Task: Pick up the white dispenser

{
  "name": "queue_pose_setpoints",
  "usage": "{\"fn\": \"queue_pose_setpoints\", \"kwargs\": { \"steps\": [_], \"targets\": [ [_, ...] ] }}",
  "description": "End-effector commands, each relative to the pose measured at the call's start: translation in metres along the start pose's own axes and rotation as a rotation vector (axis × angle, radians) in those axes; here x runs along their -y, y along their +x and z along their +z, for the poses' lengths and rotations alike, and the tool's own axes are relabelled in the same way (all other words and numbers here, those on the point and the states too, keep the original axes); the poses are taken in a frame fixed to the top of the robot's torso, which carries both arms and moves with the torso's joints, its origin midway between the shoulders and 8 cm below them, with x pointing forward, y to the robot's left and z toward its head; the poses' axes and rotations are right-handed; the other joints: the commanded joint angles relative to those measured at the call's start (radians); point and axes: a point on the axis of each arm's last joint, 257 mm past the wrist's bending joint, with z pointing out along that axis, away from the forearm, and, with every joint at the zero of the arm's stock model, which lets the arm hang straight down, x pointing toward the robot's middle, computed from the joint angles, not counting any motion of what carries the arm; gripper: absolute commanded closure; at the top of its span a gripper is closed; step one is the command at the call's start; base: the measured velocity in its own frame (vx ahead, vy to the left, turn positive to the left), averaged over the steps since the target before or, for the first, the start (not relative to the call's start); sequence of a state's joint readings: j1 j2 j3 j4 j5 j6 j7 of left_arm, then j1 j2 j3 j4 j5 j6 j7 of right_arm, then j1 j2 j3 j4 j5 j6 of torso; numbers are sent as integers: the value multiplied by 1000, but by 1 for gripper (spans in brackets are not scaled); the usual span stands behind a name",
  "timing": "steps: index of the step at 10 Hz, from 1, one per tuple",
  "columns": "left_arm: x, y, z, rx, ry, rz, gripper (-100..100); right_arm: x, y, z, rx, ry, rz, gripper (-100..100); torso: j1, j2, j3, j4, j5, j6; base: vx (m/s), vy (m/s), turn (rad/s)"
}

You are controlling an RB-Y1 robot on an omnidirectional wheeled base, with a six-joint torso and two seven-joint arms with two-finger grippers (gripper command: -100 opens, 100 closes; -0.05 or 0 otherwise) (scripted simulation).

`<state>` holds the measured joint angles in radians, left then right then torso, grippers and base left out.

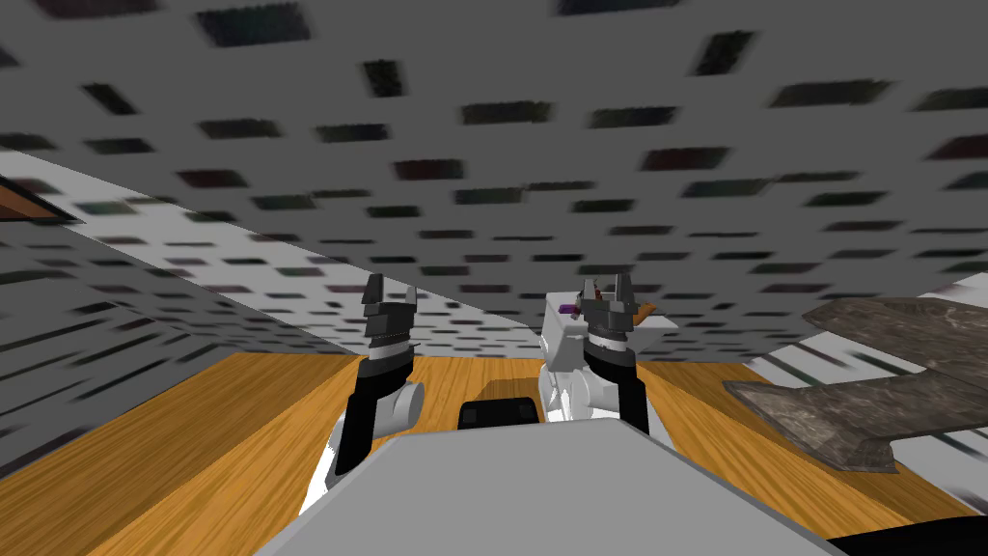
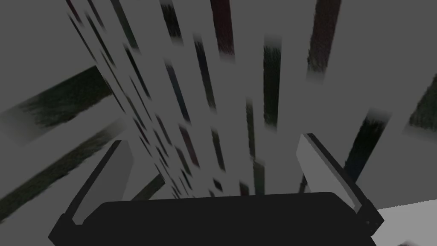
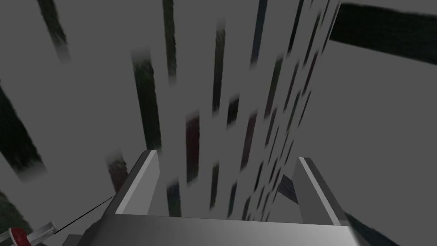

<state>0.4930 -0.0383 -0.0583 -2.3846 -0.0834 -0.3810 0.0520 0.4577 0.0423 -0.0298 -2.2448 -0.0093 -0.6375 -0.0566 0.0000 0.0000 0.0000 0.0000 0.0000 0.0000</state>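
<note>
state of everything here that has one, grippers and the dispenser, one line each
left gripper, open, nothing between its fingers
right gripper, open, holding nothing
white dispenser, not gripped, close beside the right gripper

Dim flat light, grey wall (image 1: pixel 579 145) dull, wood surface (image 1: pixel 193 434) brighter, wide-lens splay at corners

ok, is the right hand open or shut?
Open. On the right hand, the two fingers stand wide apart in its wrist view, with nothing pressed between them.
</note>
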Motion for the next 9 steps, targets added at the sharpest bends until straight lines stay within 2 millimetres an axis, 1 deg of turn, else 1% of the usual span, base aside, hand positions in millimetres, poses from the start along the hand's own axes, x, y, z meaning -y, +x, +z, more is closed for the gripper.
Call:
{"fn": "queue_pose_setpoints", "kwargs": {
  "steps": [1, 3, 5, 6, 7, 9],
  "targets": [
    [0, 0, 0, 0, 0, 0, 0, 6, 1, -6, -32, 25, -15, -100, 0, 0, 0, 0, 0, 0, -2, 28, -14],
    [0, 0, 0, 0, 0, 0, 0, 21, -2, -21, -77, 84, -41, -100, 4, 1, 1, 0, 1, 0, -16, 87, -23],
    [0, 0, 0, 0, 0, 0, 0, 40, -11, -43, -115, 168, -72, -100, 9, 1, 1, 0, 2, 0, -15, 148, -28],
    [0, 0, 0, 0, 0, 0, 0, 50, -17, -58, -131, 219, -89, -100, 10, 2, 1, 0, 2, 0, -13, 162, -29],
    [0, 0, 0, 0, 0, 0, 0, 51, -18, -60, -131, 225, -91, -100, 10, 1, 1, 0, 2, 0, -6, 115, -12],
    [0, 0, 0, 0, 0, 0, 0, 71, -36, -92, -159, 332, -128, -100, 7, 1, 1, 0, 2, 0, -9, 123, -10]
  ]
}}
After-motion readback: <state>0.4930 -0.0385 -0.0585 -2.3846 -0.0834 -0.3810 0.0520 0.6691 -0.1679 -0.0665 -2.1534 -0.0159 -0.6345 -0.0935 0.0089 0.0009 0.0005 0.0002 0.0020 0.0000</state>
